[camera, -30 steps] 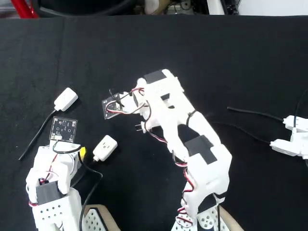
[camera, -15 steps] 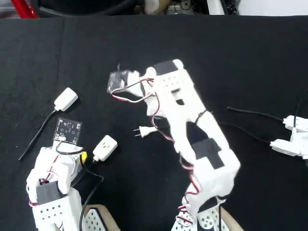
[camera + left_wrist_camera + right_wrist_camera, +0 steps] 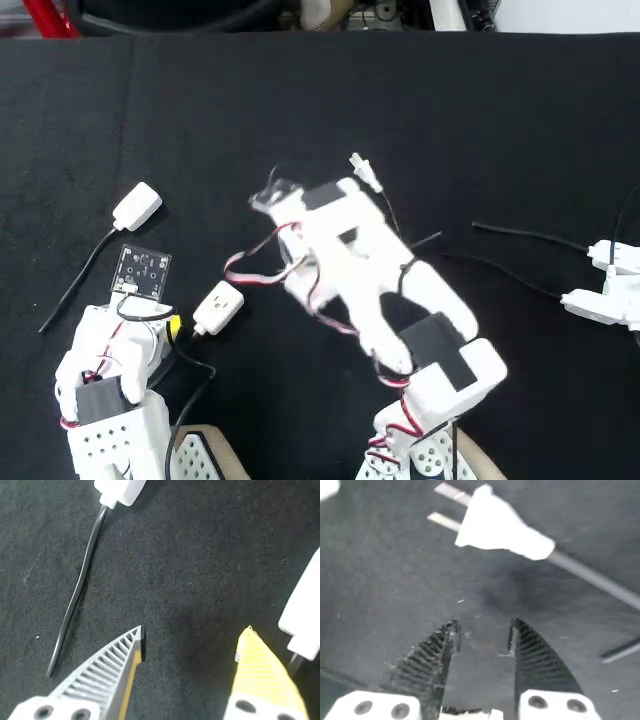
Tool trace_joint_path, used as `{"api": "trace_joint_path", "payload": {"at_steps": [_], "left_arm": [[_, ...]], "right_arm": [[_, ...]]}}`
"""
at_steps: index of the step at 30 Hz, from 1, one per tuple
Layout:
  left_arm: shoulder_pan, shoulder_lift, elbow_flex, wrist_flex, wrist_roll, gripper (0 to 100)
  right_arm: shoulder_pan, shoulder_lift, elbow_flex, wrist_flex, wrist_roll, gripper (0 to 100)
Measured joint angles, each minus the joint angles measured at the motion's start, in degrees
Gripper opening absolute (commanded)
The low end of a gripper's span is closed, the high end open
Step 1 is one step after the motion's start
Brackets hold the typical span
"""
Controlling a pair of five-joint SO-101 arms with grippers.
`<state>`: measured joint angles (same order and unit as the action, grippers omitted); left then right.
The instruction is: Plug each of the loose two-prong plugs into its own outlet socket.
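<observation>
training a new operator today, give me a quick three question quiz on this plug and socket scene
1. True or false: the right end effector is open, and the two-prong plug lies loose past its tips.
2. What lies between the left end effector tips? A) a plug B) bare black cloth C) a socket
3. Which arm stands nearest the outlet socket?
Key: 1 true; 2 B; 3 left.

The white-and-yellow-fingered left gripper (image 3: pixel 192 637) is hanging low, jaws parted; the black-fingered right gripper (image 3: pixel 482 630) is hovering, arm outstretched, jaws likewise apart.
</observation>
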<state>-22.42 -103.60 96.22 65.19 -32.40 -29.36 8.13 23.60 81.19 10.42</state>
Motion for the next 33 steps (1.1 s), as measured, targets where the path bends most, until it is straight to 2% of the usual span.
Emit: {"api": "trace_joint_path", "payload": {"at_steps": [3, 14, 23, 33], "left_arm": [[0.0, 0.0, 0.0, 0.0, -0.1, 30], [0.0, 0.0, 0.0, 0.0, -0.2, 30], [0.0, 0.0, 0.0, 0.0, -0.2, 30], [0.0, 0.0, 0.0, 0.0, -0.2, 30]], "right_arm": [[-0.9, -0.2, 0.4, -0.2, -3.6, 15.2], [2.9, -1.1, -3.6, -0.4, -29.6, 15.5], [0.8, -1.1, -6.2, -4.9, -41.1, 15.6], [0.5, -1.2, 4.4, -20.3, -50.3, 15.2]]}}
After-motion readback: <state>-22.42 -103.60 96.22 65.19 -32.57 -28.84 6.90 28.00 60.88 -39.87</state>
